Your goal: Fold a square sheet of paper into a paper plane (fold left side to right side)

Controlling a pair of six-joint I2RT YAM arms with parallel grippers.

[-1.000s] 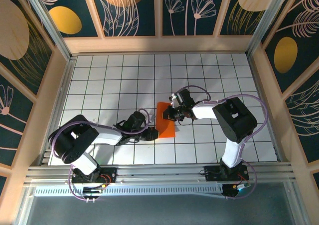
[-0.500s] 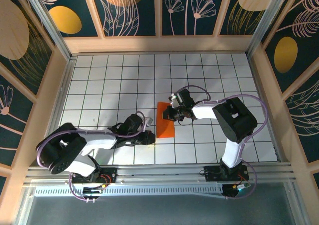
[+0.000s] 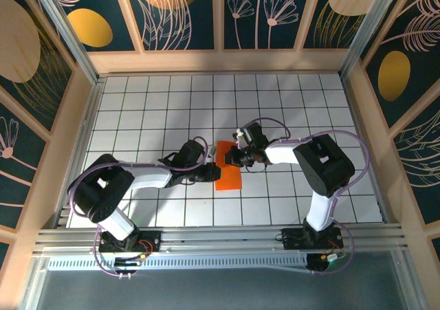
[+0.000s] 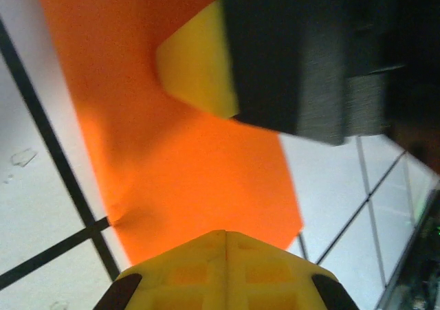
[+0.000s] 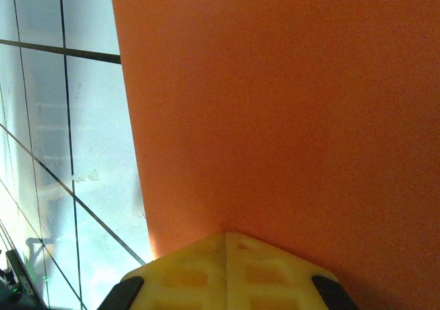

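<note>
At the middle of the tiled worktop (image 3: 151,111) the orange sheet (image 3: 229,174) lies as a narrow rectangle. The left claw (image 3: 210,175), fingers closed together, meets its left edge. The right claw (image 3: 232,157), likewise closed, rests on its far half. I cannot tell whether either pinches paper.

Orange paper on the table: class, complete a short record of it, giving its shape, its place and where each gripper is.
sheet: orange paper, a narrow rectangle with no pointed nose
place: lying on the white tiled table, near its middle
left gripper: at the paper's left edge
right gripper: at the paper's upper right edge
open or shut: both shut
</note>
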